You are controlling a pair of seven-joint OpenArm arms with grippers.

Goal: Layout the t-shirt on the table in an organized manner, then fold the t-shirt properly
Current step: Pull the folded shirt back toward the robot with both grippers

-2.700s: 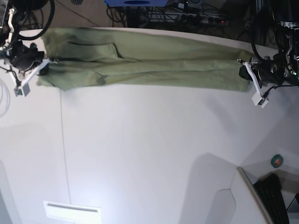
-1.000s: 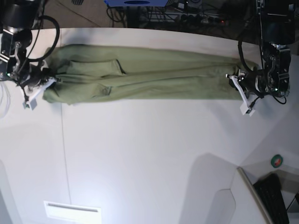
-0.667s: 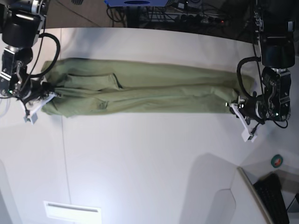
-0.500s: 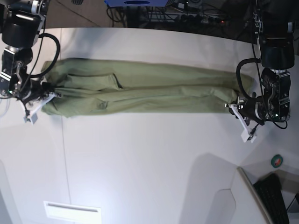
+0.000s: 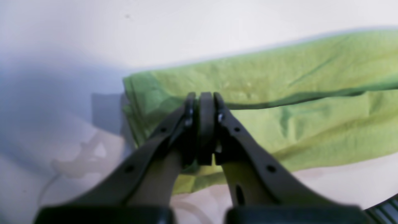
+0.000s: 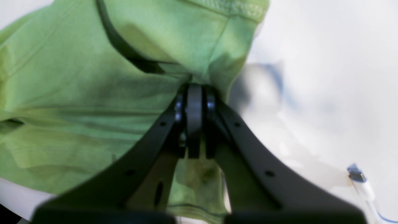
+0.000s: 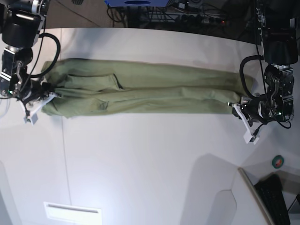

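Observation:
The olive-green t-shirt lies as a long, narrow, folded band across the far half of the white table. It is stretched between both arms. My left gripper pinches its right end, and in the left wrist view the jaws are pressed together on the edge of the t-shirt. My right gripper holds the left end near a sleeve. In the right wrist view the fingertips are closed on a bunched fold of the t-shirt, beside a stitched hem.
A thin dark seam runs down the table's left side. A white slot plate sits near the front edge. At the front right are a grey panel, a keyboard and a small round green object. Cables crowd the far edge.
Both grippers have carried the stretched shirt from the table's far edge toward the middle and lowered it. Over the last half second only my left gripper has moved a little.

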